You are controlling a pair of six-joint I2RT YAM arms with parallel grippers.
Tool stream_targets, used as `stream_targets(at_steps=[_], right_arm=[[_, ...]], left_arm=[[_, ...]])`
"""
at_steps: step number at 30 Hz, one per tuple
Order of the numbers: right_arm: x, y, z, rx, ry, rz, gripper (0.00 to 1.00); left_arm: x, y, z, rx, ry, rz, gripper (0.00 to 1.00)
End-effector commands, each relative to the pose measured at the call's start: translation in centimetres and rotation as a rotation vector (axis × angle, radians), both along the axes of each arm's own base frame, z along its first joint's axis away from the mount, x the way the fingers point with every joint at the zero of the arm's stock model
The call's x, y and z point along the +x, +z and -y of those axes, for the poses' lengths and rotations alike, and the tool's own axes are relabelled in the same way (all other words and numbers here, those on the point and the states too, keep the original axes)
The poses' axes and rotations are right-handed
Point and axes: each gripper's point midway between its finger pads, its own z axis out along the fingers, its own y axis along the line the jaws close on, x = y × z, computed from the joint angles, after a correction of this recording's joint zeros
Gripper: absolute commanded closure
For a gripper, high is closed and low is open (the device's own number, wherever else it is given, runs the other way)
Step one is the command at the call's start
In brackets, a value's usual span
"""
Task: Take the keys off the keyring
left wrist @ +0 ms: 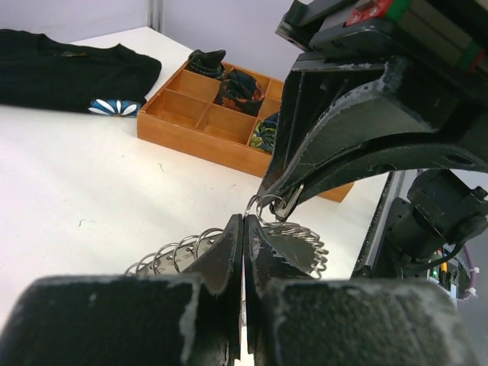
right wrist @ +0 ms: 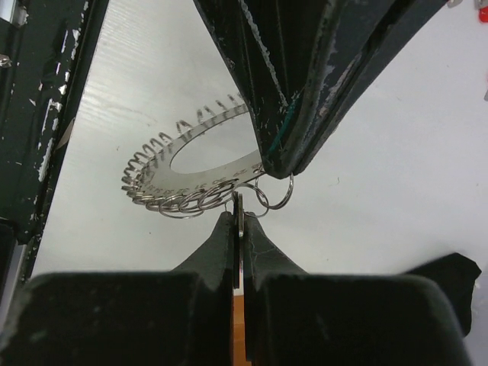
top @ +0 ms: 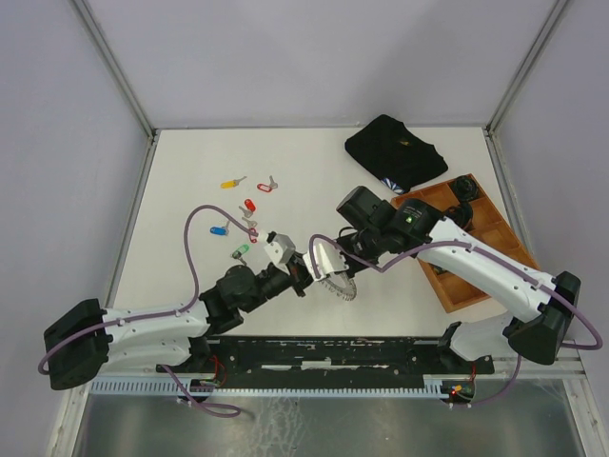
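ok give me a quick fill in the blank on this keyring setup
1. The left tool and the right tool are both ____ on the keyring.
2. The wooden tray lies on the ____ arm's side of the table.
3. The folded shirt at the far edge, next to the tray, is ____ in colour.

Missing words: shut; right; black
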Motion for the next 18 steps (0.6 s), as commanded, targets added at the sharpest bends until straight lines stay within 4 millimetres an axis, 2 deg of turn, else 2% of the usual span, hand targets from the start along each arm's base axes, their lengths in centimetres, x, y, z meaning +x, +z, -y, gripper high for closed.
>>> stream_targets(at_steps=[1, 12, 18], right_arm=[[0.4, 2.5, 0.4, 0.035, -0.017, 0.058, 1.0], [1.7, 1.8, 1.2, -0.002, -0.058, 0.113, 1.0], [2.3, 1.0, 0.9, -0.021, -0.079, 0.118, 1.0]], left_arm=[[1.4, 4.1, 0.1, -0.103, 0.066, 0.024, 0.97], [2.2, 3.6, 0.8, -0.13, 0.091, -0.053, 0.97], [2.3, 2.8, 0.4, -0.143, 0.11, -0.092, 0.97]])
